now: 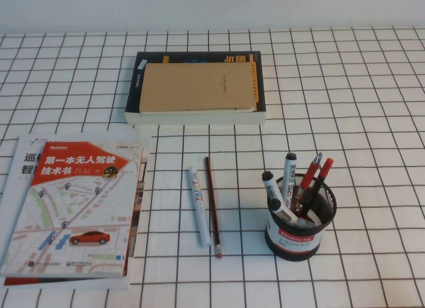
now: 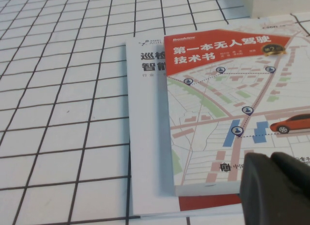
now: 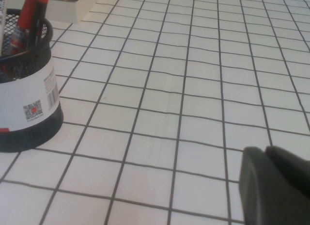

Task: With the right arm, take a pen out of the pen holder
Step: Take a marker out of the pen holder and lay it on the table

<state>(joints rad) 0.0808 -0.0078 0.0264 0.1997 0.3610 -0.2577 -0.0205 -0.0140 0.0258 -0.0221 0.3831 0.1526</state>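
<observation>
A black mesh pen holder (image 1: 300,218) with a white label stands at the front right of the table and also shows in the right wrist view as the pen holder (image 3: 24,89). Several pens stick up from it, among them red pens (image 1: 317,178) and black-capped markers (image 1: 289,170). My right gripper (image 3: 265,152) hangs low over the checked cloth, well off to the side of the holder, shut with nothing in it. My left gripper (image 2: 271,159) is shut and empty above the near corner of a red-covered book (image 2: 227,99). Neither gripper shows in the high view.
A white marker (image 1: 198,205) and a dark red pencil (image 1: 212,205) lie side by side left of the holder. Stacked books (image 1: 73,208) sit at the front left. A tan book on a black one (image 1: 196,89) lies at the back centre.
</observation>
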